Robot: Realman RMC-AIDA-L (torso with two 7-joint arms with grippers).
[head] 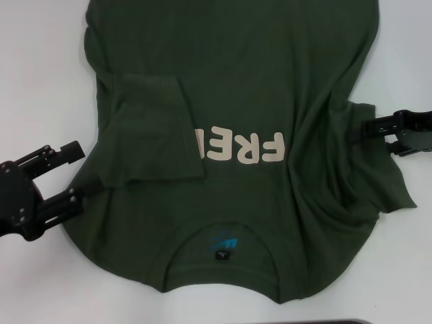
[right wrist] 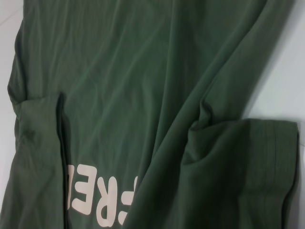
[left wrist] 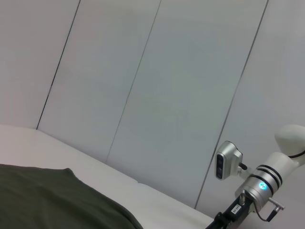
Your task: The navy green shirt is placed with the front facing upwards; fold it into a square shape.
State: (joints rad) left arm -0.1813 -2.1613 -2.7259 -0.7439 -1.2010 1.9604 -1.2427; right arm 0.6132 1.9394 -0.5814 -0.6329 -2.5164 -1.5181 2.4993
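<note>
The navy green shirt [head: 236, 121] lies front up on the white surface [head: 40, 74], collar toward you, the cream letters [head: 243, 147] upside down in your head view. Its left sleeve [head: 152, 128] is folded inward over the chest and covers the end of the lettering, so that side now runs as a fairly straight edge. The right sleeve [head: 378, 175] still spreads outward, with loose creases bunched from the chest toward it. You see the blue neck label [head: 224, 241] just inside the collar.

Your left pincer [head: 57, 179] sits just off the shirt's left edge near the shoulder, fingers spread apart and holding nothing, with bare surface on its outer side. Your right pincer [head: 368, 128] reaches in at the right sleeve's upper edge; it is open and does not grip the cloth. Open white surface lies beyond both sides of the shirt and at the corners nearest you.
</note>
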